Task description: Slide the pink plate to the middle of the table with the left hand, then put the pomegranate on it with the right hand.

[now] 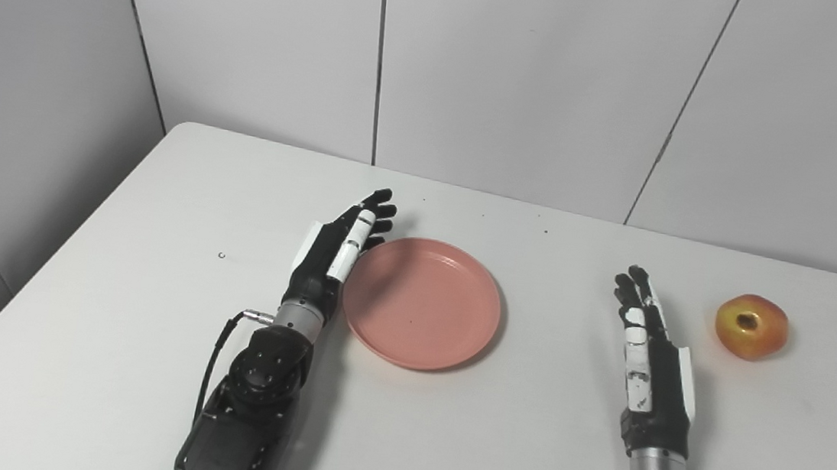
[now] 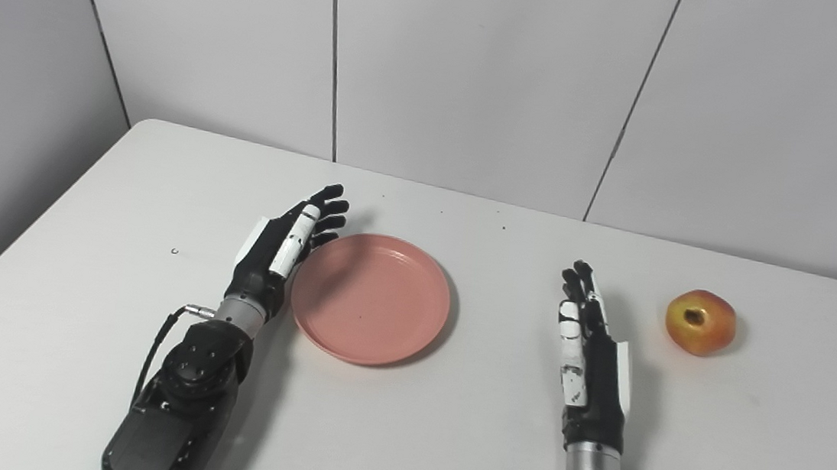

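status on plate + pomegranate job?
Done: nothing certain. In hand: left hand, open, sits against the pink plate's left rim, placed to push it. Left: pomegranate lies on the table, apart from the open right hand, not yet grasped or plated.

table (image 1: 145,362): bears everything; walls stand behind it at 12 o'clock.
plate (image 1: 421,302): lies flat near the table's middle, a little toward 9 o'clock.
left hand (image 1: 332,253): at the plate's 9 to 10 o'clock, against its rim, fingers stretched toward 12 o'clock.
right hand (image 1: 648,357): at the plate's 3 o'clock, well apart from it, fingers toward 12 o'clock.
fruit (image 1: 751,326): on the table at the right hand's 2 o'clock, near it, not touching.
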